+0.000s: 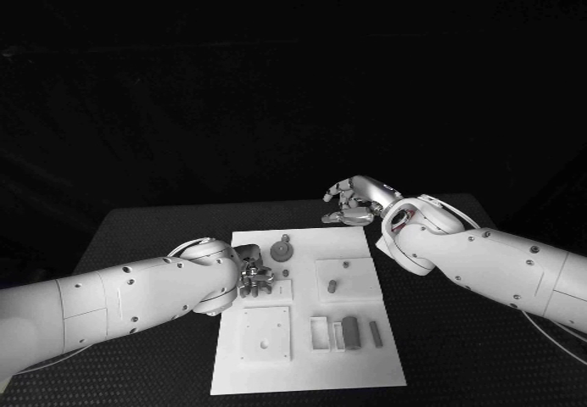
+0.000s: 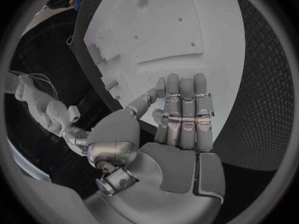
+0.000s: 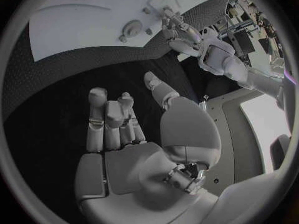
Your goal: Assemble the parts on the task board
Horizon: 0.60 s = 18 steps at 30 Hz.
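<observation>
My left hand sits over the left edge of the board, about halfway along it, beside a raised square block on the board. From my left wrist the fingers lie straight and close together over the board's edge, thumb off to one side, with nothing between them. My right hand hangs past the far right corner of the board, over the black table; its fingers look curled inward there, though from that wrist they seem loosely bent with the palm bare, so I take the hand as holding nothing. On the board, a round disc part lies near the far end, just beyond my left hand. A small peg stands on a square plate right of centre. Nearer me, several bar-shaped parts lie side by side at the board's right, and a square plate with small holes lies to their left. Whether the bars sit in slots I cannot tell.
</observation>
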Motion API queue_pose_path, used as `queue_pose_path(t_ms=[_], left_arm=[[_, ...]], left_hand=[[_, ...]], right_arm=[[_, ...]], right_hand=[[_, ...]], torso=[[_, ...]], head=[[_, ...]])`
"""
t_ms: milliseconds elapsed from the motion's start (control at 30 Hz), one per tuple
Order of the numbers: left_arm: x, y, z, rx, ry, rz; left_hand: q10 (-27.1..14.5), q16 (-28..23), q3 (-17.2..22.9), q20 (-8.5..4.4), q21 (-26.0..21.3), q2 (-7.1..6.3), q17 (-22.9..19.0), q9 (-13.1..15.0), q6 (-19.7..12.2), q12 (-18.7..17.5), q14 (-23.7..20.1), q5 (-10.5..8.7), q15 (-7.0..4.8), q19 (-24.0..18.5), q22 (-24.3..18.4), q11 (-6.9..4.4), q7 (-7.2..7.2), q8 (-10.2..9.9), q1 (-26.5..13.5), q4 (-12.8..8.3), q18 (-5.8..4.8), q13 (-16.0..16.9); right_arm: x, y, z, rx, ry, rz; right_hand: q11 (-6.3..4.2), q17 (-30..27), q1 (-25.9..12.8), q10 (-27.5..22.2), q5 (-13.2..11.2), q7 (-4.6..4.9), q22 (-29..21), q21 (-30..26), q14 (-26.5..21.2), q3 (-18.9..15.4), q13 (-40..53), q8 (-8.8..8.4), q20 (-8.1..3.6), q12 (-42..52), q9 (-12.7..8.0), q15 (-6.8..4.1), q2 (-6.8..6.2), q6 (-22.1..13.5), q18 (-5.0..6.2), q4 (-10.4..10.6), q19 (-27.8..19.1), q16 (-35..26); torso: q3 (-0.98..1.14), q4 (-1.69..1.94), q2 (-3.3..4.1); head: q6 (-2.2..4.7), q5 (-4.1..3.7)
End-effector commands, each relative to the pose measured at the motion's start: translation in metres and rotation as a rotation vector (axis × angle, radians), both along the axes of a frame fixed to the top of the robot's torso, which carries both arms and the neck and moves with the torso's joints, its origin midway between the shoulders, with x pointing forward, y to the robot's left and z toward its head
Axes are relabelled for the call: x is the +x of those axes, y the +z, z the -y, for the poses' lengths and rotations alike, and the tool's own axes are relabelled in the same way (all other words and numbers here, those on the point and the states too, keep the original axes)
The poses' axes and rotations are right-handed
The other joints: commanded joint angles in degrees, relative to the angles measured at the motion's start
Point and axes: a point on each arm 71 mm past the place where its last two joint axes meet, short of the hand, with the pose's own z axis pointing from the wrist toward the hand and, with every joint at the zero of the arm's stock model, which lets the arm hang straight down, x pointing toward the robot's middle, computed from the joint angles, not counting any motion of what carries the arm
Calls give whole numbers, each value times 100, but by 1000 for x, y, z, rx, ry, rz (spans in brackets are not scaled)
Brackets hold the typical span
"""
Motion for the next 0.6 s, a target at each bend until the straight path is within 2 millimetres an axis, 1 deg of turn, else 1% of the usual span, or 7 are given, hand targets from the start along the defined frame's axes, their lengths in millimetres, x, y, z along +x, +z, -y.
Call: queue_pose_path(t_ms=[33, 133, 233, 333, 600], left_arm=[[-2, -1, 3, 10, -18, -6], [-3, -2, 4, 10, -20, -8], [-4, -2, 5, 9, -23, -10], [-4, -2, 5, 11, -24, -9], [-3, -1, 4, 29, -35, 25]], left_hand=[[-1, 41, 36, 1, 27, 54, -6, 16, 489, 18, 27, 41, -22, 34, 13, -42, -459, 33, -6, 9, 21, 9], [8, 69, 50, -7, 36, 62, -8, 30, 499, 34, 33, 105, -29, 43, 38, -50, -468, 46, -33, -5, 22, 21], [16, 86, 51, -10, 41, 64, -8, 39, 508, 45, 38, 127, -33, 48, 54, -54, -474, 56, -53, -8, 21, 28], [31, 110, 51, -17, 52, 70, -7, 51, 523, 61, 48, 138, -39, 61, 73, -63, -482, 71, -76, -5, 23, 38], [34, 118, 51, -19, 56, 70, -7, 54, 526, 66, 52, 142, -41, 66, 80, -65, -485, 76, -83, -5, 24, 41]], right_arm=[[0, 0, -1, -4, 9, -9], [0, 0, -1, -4, 9, -9], [0, 0, -1, -5, 9, -10], [0, 0, 0, -5, 8, -10], [-1, 0, 0, -5, 9, -10]], right_hand=[[-5, 1, 7, -10, -7, 112, 63, -23, -35, -25, -6, 26, -8, 18, -9, 3, 61, -65, 322, 4, 18, 16], [-5, 1, 6, -10, -7, 112, 63, -23, -36, -26, -7, 26, -8, 18, -10, 3, 61, -65, 322, 6, 18, 16], [-5, 1, 6, -11, -7, 112, 63, -24, -36, -28, -8, 26, -8, 18, -11, 3, 62, -65, 322, 7, 18, 16], [-5, 0, 6, -11, -7, 112, 63, -25, -36, -30, -10, 26, -7, 19, -11, 3, 62, -65, 322, 9, 18, 15], [-5, -1, 5, -12, -6, 112, 64, -28, -38, -36, -15, 27, -6, 20, -14, 3, 63, -64, 322, 14, 17, 15]], torso=[[4, -5, -3], [5, -4, -2], [3, 0, -3], [1, 1, -2], [-1, 4, -3]], head=[[-4, 1], [-5, 1], [-9, -5], [-13, -5], [5, -3]])
